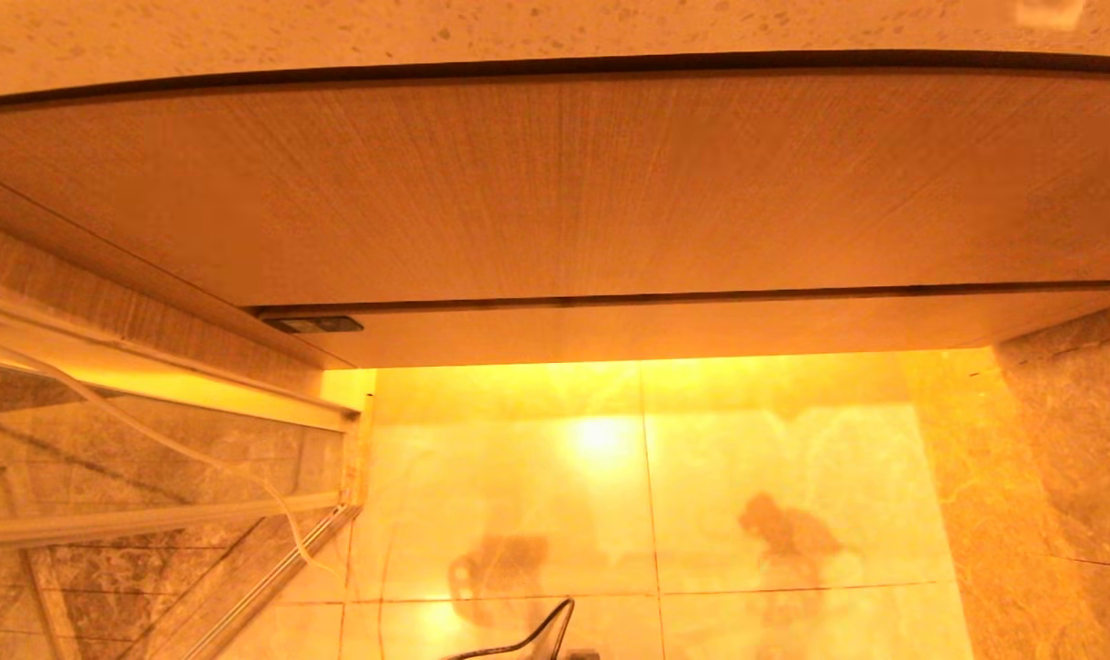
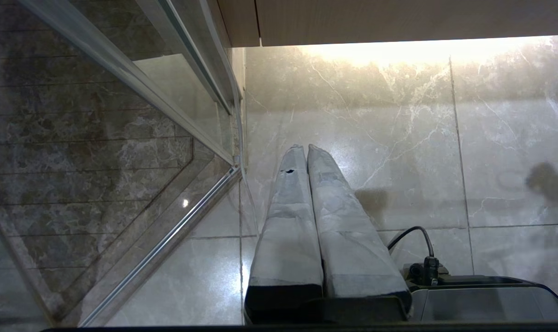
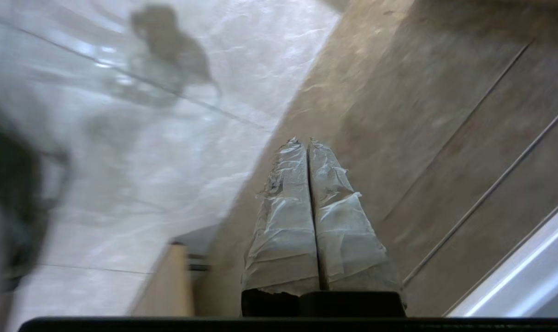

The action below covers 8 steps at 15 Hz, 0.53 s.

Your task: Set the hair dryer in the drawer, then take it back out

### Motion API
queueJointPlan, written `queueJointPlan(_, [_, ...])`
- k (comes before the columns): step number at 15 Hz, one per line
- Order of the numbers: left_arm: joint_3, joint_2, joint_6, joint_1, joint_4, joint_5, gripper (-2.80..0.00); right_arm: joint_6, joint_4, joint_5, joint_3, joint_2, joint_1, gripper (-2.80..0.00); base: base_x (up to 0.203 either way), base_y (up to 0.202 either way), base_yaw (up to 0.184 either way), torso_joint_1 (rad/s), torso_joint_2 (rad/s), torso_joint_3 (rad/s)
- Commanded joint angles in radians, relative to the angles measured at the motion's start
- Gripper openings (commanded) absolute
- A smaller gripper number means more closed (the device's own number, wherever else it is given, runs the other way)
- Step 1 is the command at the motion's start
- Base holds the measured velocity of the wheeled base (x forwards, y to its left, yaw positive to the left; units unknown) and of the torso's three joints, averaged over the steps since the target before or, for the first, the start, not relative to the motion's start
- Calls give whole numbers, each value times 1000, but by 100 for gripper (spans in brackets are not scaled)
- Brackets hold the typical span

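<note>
Looking down from the robot's head, the nearest thing is a glossy marble-tile floor (image 1: 793,477), brightly lit from under a cabinet. Neither end effector appears in this view. In the left wrist view, the left end effector (image 2: 305,148) hangs parked above the floor, its two taped fingers (image 2: 285,221) pressed together, empty, beside a glass shower panel (image 2: 122,152). In the right wrist view, the right end effector (image 3: 302,140) is also closed and holds nothing, pointing at the line where pale floor meets darker tile. Farther away, the drawer (image 1: 701,330) is a narrow wood-grain front, closed flush at the cabinet's lower edge. Above it rises a taller wood-grain panel (image 1: 555,183), then the speckled worktop (image 1: 426,27) edge. The hair dryer is not visible in any view.
</note>
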Motion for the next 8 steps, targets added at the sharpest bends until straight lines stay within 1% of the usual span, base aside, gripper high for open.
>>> queueJointPlan(1, [0,0,0,0,0,0,-280,111,86,-33,96,-318,105,-280,0,0,0,0,0,0])
queueJointPlan(2, [0,0,0,0,0,0,-280,181,117,-58,158,-403,154,-280,0,0,0,0,0,0])
queueJointPlan(3, [0,0,0,0,0,0,-280,246,137,-81,219,-490,185,-280,0,0,0,0,0,0])
queueJointPlan(5, [0,0,0,0,0,0,-280,346,160,-103,304,-640,221,-280,0,0,0,0,0,0])
queueJointPlan(7, [0,0,0,0,0,0,-280,441,167,-62,375,-757,241,-280,0,0,0,0,0,0])
queueJointPlan(8, [0,0,0,0,0,0,-280,469,169,-48,394,-803,251,-280,0,0,0,0,0,0])
